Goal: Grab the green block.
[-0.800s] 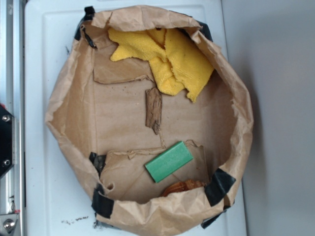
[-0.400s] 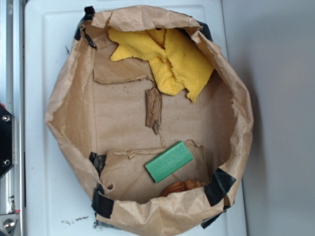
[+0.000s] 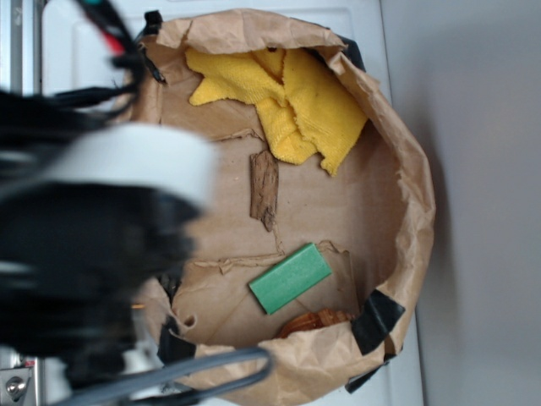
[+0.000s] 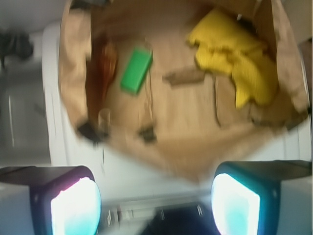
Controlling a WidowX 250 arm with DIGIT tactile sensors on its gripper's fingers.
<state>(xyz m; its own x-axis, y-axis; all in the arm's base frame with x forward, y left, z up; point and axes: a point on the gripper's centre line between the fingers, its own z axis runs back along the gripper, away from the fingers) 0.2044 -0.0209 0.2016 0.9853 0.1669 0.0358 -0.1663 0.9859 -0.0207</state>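
I had the gripper (image 4: 155,200) spread wide and empty, the two pads (image 4: 76,205) well apart, because the approach needed room. It hung outside the paper bag (image 3: 406,169), above the white table (image 3: 76,51), not yet over the opening. The green block (image 3: 290,277) lay flat on the bag floor near the low rim, just beside a brown woody thing (image 3: 314,321). The bark strip (image 3: 265,188) and the yellow cloth (image 3: 287,97) were farther away, so I judged the block could be reached from above.
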